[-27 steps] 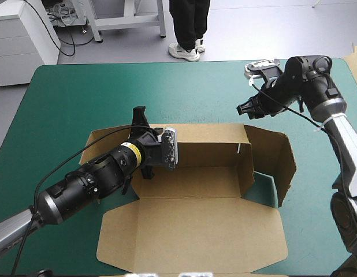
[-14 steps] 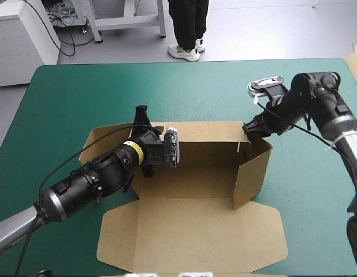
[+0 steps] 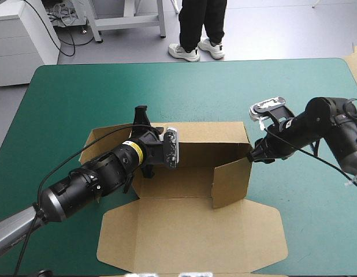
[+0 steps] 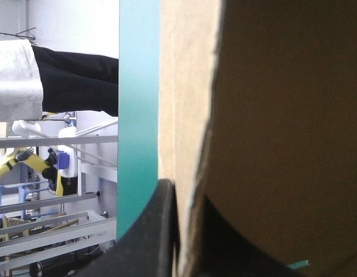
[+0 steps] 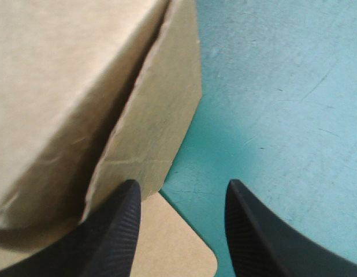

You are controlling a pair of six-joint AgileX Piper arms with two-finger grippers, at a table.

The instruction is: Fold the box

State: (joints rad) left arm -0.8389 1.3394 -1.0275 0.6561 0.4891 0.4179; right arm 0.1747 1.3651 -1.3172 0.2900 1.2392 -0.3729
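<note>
The brown box [image 3: 207, 138] lies mid-table with its back wall raised and its lid [image 3: 190, 231] flat toward the near edge. The right side wall [image 3: 231, 182] stands upright, swung inward across the tray. My left gripper [image 3: 158, 143] is at the back wall's left part. In the left wrist view, this left gripper [image 4: 187, 199] is shut on the box's board [image 4: 271, 127], edge-on between its fingers. My right gripper [image 3: 255, 156] touches the box's outer right corner. In the right wrist view, that right gripper [image 5: 183, 186] is open, and the box corner [image 5: 161, 133] is just ahead.
The box's left flap [image 3: 100, 141] splays outward on the teal-green cover [image 3: 167, 86]. Bare cover stretches beyond the back wall and to the right of the box [image 3: 311, 219]. The lid's front edge lies close to the table's near edge.
The right side wall, splayed out earlier, has been pushed upright and then inward. My right gripper moved down and toward the box with it. The left arm stayed put.
</note>
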